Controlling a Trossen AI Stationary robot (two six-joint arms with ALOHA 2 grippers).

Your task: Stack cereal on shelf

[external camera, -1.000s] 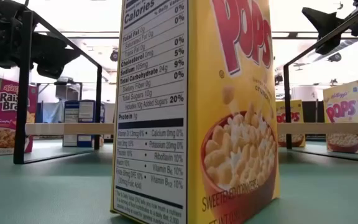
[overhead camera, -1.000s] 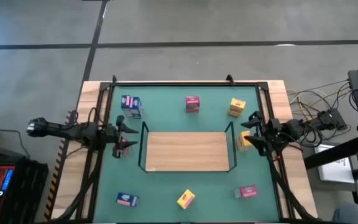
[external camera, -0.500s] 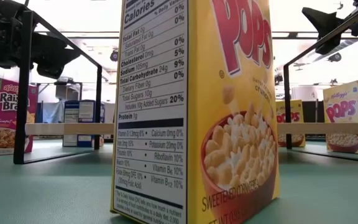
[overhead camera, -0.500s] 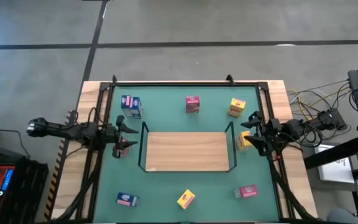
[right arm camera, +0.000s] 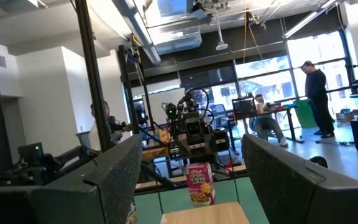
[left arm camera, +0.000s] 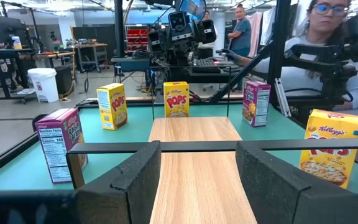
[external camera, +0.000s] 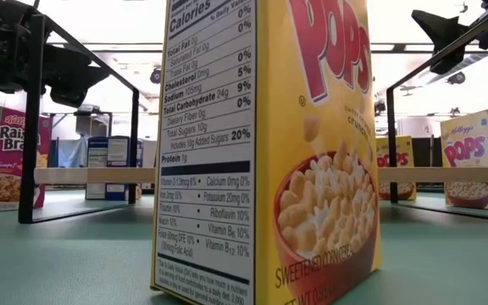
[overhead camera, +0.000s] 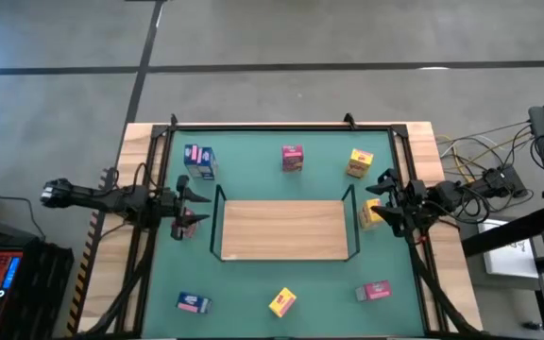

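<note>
The shelf [overhead camera: 286, 229], a light-wood board with thin black rails, lies mid-table on the green top. Small cereal boxes stand around it. A blue [overhead camera: 199, 161], a pink [overhead camera: 292, 158] and a yellow [overhead camera: 359, 162] box are on the far side. A blue [overhead camera: 194, 302], a yellow [overhead camera: 282, 302] and a pink [overhead camera: 376, 291] box are on the near side. Another yellow box [overhead camera: 371, 212] stands by the shelf's right end. My left gripper [overhead camera: 193, 206] hovers open at the shelf's left end. My right gripper [overhead camera: 383, 199] hovers open at its right end. Both hold nothing.
In the low view the near yellow box [external camera: 265, 152] fills the foreground. The shelf's black rails [external camera: 32, 127] stand upright at its ends. Wooden borders [overhead camera: 423, 161] frame the table. People [left arm camera: 328, 37] and equipment are in the room beyond.
</note>
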